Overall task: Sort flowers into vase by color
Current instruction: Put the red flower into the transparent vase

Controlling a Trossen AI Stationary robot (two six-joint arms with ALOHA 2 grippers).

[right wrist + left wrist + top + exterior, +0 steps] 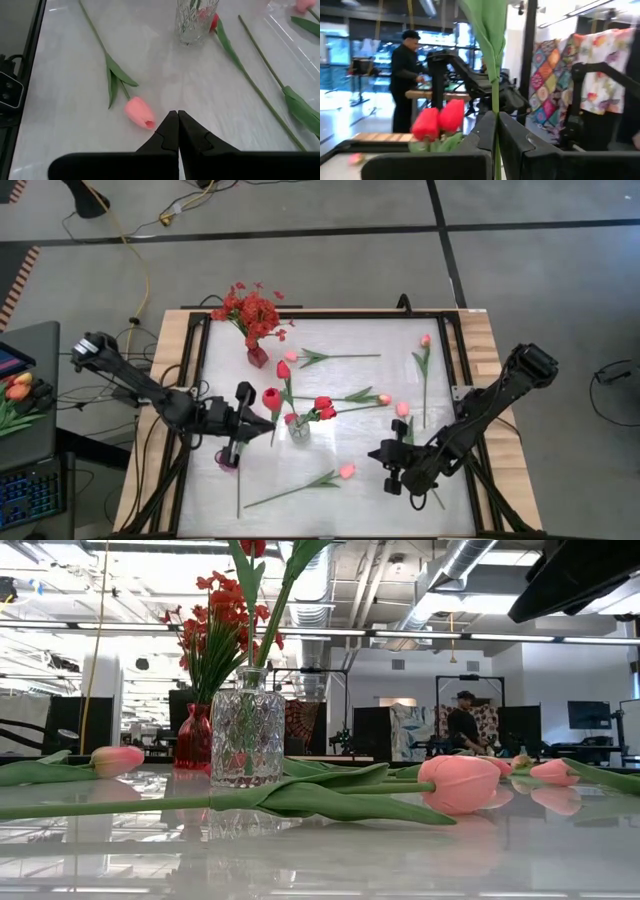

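While the left gripper sits clenched on the stem of a red tulip, that bud rides just at 9 o'clock of the clear cut-glass vase, w/ the stem pinched upright between the fingers in the left wrist view. Red tulips already stand in that vase, so the step in hand looks like adding this one to the reds.

To do it well, I'd judge: carry the stem end over the vase mouth, keep the stem near vertical, lower slowly so the leaf doesn't snag the buds already inside, and let go only once the stem is well down the neck. The neck looks narrow & the vase light, so a sideways nudge could tip it.

Right gripper hangs closed on nothing at approx 4 o'clock on the table, just beside a pink tulip, which lies right ahead of its fingertips in the right wrist view; it seems to be waiting.

Other flowers: a bushy red spray stands in a small red vase at 11 o'clock. Loose pink tulips lie flat at 1–3 o'clock, e.g. one near the far right edge.

Surface: white, glossy tabletop that mirrors the stems, set in a wooden frame; likely slick, so vases may slide. Room: open workshop w/ exposed ceiling ducts. A person stands well behind the table, w/ patterned quilts hanging in the background.
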